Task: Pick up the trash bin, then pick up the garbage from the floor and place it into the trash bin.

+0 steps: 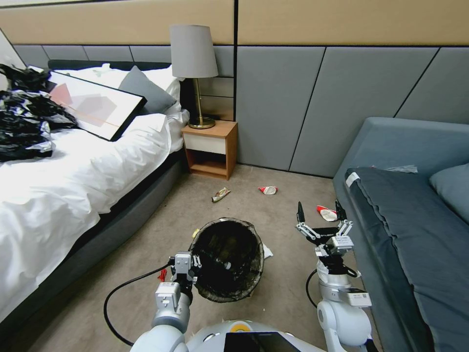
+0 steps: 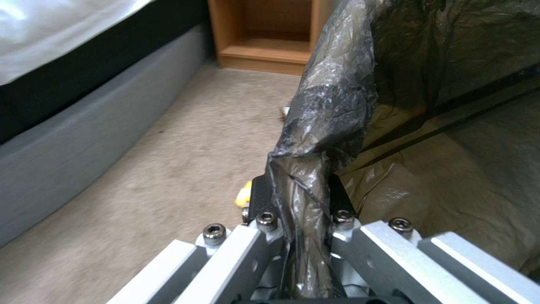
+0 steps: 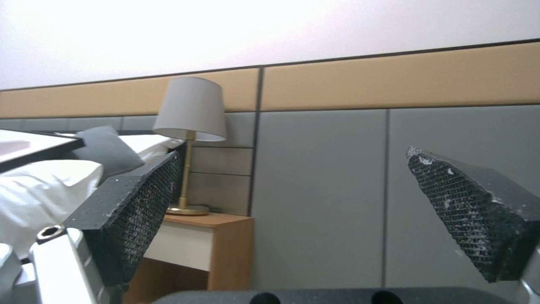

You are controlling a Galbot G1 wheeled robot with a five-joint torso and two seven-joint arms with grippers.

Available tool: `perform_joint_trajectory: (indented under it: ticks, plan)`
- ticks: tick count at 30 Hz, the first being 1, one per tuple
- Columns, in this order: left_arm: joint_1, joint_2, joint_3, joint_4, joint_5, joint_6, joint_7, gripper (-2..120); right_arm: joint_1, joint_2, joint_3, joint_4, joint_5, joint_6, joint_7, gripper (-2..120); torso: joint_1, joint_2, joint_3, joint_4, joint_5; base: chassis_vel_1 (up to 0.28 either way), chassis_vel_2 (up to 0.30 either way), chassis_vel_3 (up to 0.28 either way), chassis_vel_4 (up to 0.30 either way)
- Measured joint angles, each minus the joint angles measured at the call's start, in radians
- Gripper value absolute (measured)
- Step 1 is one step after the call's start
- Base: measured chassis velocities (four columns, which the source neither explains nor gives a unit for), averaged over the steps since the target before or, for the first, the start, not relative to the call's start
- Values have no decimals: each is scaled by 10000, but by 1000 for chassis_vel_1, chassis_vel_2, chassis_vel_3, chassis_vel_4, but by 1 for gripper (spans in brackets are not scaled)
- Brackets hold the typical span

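At lower centre of the head view, the round trash bin [image 1: 227,259] is held at its crinkled black liner rim, pinched by the left gripper [image 2: 298,198]. The right gripper [image 1: 320,211] is spread wide at right, above carpet. Crumpled red-and-white wrappers [image 1: 267,189] are scattered mid-frame.

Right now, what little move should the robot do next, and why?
Probably lower the right gripper toward the red-and-white wrapper on the carpet near the sofa. The left gripper is shut on the trash bin rim, while the right one hangs open and empty near that wrapper.
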Motion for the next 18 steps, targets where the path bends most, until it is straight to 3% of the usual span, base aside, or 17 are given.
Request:
perform_joint_trajectory:
  ticks: [18]
  plan:
    - [-32, 24, -32, -11, -8, 0, 16, 0, -14, 0, -45, -56, -220, 295, -80, 100, 1, 0, 1, -3, 0, 110, 108, 108, 105]
